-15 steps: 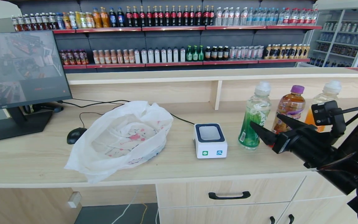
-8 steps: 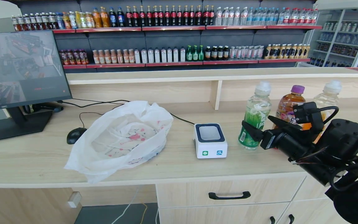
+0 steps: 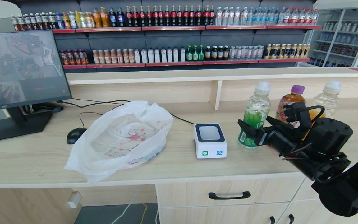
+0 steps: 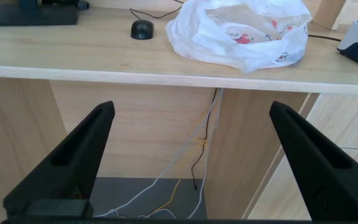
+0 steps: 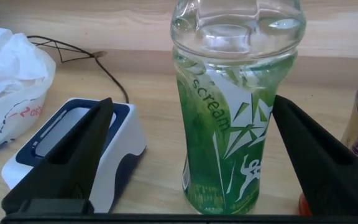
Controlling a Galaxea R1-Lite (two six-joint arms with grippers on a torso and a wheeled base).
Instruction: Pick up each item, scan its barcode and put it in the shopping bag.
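A clear bottle with a green label (image 3: 255, 119) stands upright on the wooden counter (image 3: 179, 165), right of the white scanner (image 3: 210, 140). My right gripper (image 3: 253, 123) is open, one finger on each side of this bottle's lower half. In the right wrist view the green bottle (image 5: 235, 124) sits between the fingers (image 5: 73, 158) with gaps on both sides. The white shopping bag (image 3: 123, 137) lies open left of the scanner. My left gripper (image 4: 191, 162) is open and holds nothing, below the counter's front edge, with the bag (image 4: 241, 31) above it.
A purple-capped bottle (image 3: 291, 99) and a white-capped orange bottle (image 3: 328, 95) stand just behind my right arm. A monitor (image 3: 17, 71) and mouse (image 3: 75, 135) sit at the far left, with cables along the back. A raised shelf runs behind the counter.
My right arm has moved left and forward, bringing its open fingers to either side of the green bottle. The bottle, bag and scanner have stayed put.
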